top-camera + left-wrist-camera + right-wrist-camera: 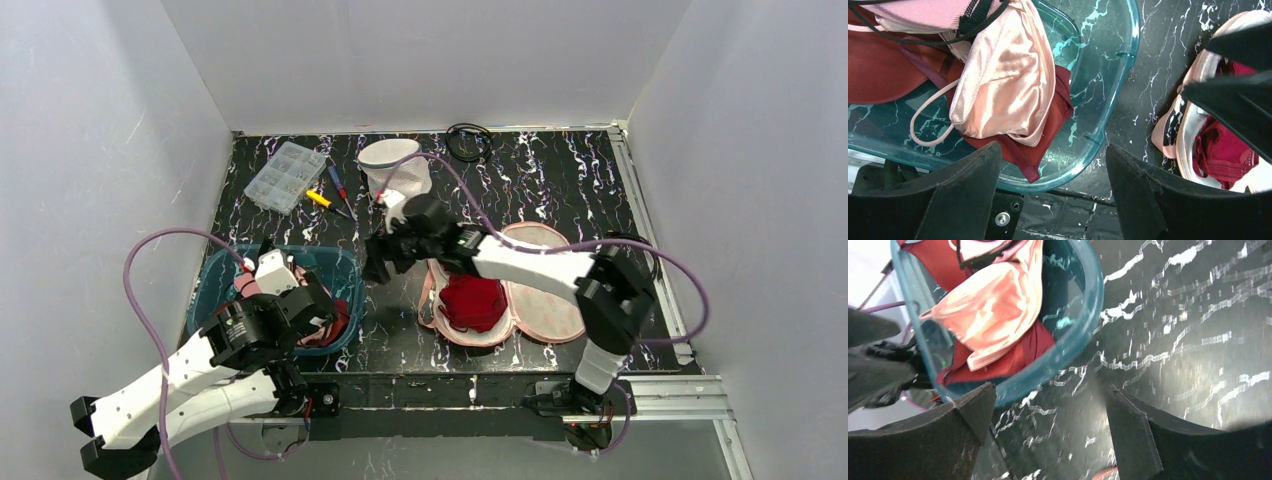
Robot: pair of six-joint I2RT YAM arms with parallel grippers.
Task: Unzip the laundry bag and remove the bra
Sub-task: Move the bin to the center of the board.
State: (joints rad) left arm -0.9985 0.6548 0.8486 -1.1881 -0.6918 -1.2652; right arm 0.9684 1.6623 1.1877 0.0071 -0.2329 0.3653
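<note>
Lying unzipped, laundry bag (546, 288) holds red bra (472, 302)

Bright, even overhead light; white walls (420, 60) near washed out. Soft shadows on the dark tabletop (560, 180). Right wrist view motion-blurred, white veining streaked, glare along the teal bin (1098, 300) rim. Left wrist view sharp, slight edge distortion.

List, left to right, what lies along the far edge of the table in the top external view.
Clear compartment box → screwdrivers → white drum-shaped bag → black cable loop.
</note>
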